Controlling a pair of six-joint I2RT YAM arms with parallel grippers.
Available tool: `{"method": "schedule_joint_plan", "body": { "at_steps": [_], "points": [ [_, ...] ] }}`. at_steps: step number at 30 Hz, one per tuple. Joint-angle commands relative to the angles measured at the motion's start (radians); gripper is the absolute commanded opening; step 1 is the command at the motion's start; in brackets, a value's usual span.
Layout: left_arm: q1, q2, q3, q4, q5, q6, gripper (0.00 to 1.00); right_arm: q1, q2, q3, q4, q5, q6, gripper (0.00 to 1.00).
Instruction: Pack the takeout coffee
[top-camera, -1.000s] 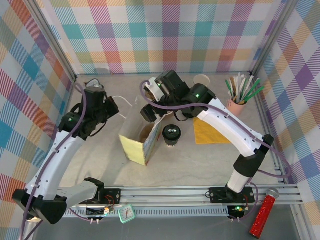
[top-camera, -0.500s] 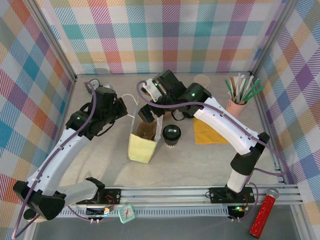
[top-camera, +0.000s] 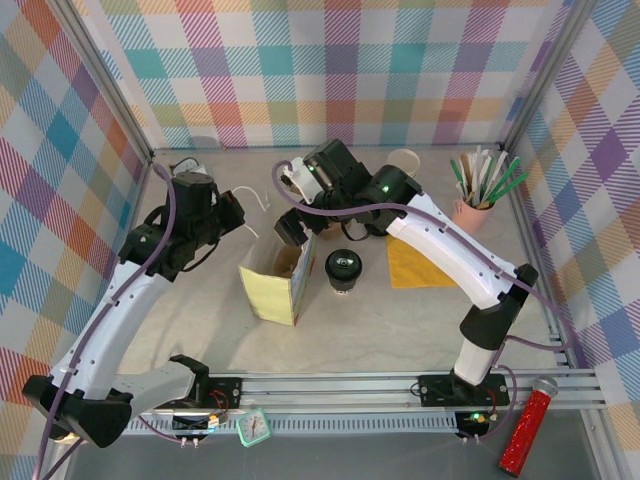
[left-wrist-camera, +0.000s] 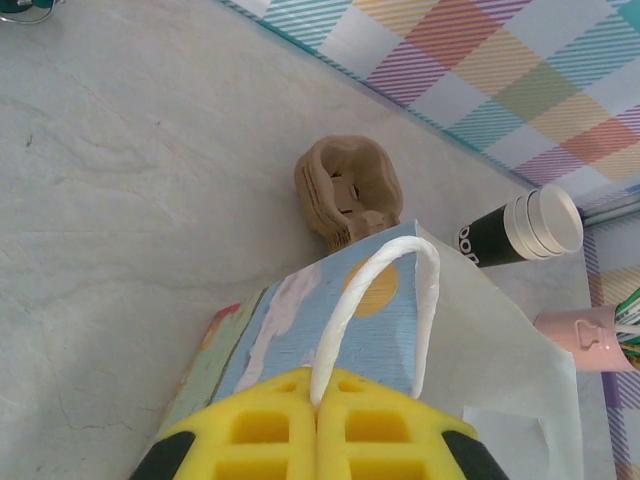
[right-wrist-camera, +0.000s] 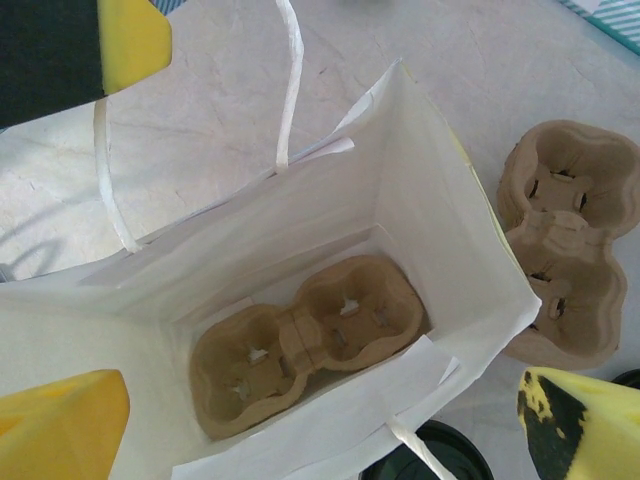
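Mid-table, just right of the paper bag (top-camera: 268, 296): takeout coffee (top-camera: 344, 268). It stands upright on the table (top-camera: 380, 320), long axis vertical, lid toward the overhead camera, base down. Short black wall, glossy round black lid with a sunken centre that catches light. Right wrist view shows a sliver of the lid (right-wrist-camera: 432, 466) at the bottom edge, close under the bag's near wall; cannot tell whether they touch. No gripper on it.

Bag upright with its mouth open: yellow side panel, blue printed face, white inside. A brown pulp carrier (right-wrist-camera: 310, 340) lies flat on the bag floor. A second pulp carrier (right-wrist-camera: 565, 240) sits on the table outside the bag's far side.

Left gripper (left-wrist-camera: 317, 400): yellow fingers pressed together, pinching the bag's white handle (left-wrist-camera: 345, 310), which loops up from the blue face. From above, the left gripper (top-camera: 232, 213) is left of the bag.

Right gripper (right-wrist-camera: 320, 400): jaws spread wide and holding nothing, poised over the open mouth. From above, the right gripper (top-camera: 295, 232) and its arm cover the bag's far rim and reach across behind the coffee.

Around: orange napkin (top-camera: 420, 262) flat to the right of the coffee; stack of lidless cups (left-wrist-camera: 520, 225) standing upright near the back wall; pink cup (top-camera: 472, 212) of stirrers at back right.
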Motion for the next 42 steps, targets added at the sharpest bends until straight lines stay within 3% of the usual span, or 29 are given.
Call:
{"method": "schedule_joint_plan", "body": {
  "at_steps": [1, 15, 19, 28, 34, 39, 42],
  "points": [
    [-0.003, -0.005, -0.007, 0.029, -0.001, -0.006, 0.00, 0.004, 0.011, 0.033, 0.000, -0.019, -0.014, 0.99],
    [-0.002, -0.001, 0.016, 0.007, -0.017, 0.016, 0.04, 0.004, 0.009, 0.036, 0.010, 0.026, 0.010, 0.99],
    [0.000, 0.000, 0.017, 0.006, -0.015, 0.021, 0.04, -0.005, 0.001, 0.036, 0.008, 0.071, 0.080, 0.99],
    [0.001, -0.005, 0.019, 0.007, -0.011, 0.030, 0.04, -0.108, -0.096, -0.059, -0.019, -0.009, 0.297, 0.99],
    [0.002, -0.009, 0.016, 0.007, -0.008, 0.033, 0.05, -0.129, -0.156, -0.184, -0.035, -0.089, 0.428, 0.82],
    [0.001, -0.015, 0.004, 0.018, 0.003, 0.026, 0.05, -0.127, -0.141, -0.193, -0.043, -0.180, 0.485, 0.75],
    [0.001, -0.014, 0.007, 0.015, 0.006, 0.025, 0.05, -0.127, -0.130, -0.171, -0.040, -0.241, 0.496, 0.64]
  ]
}}
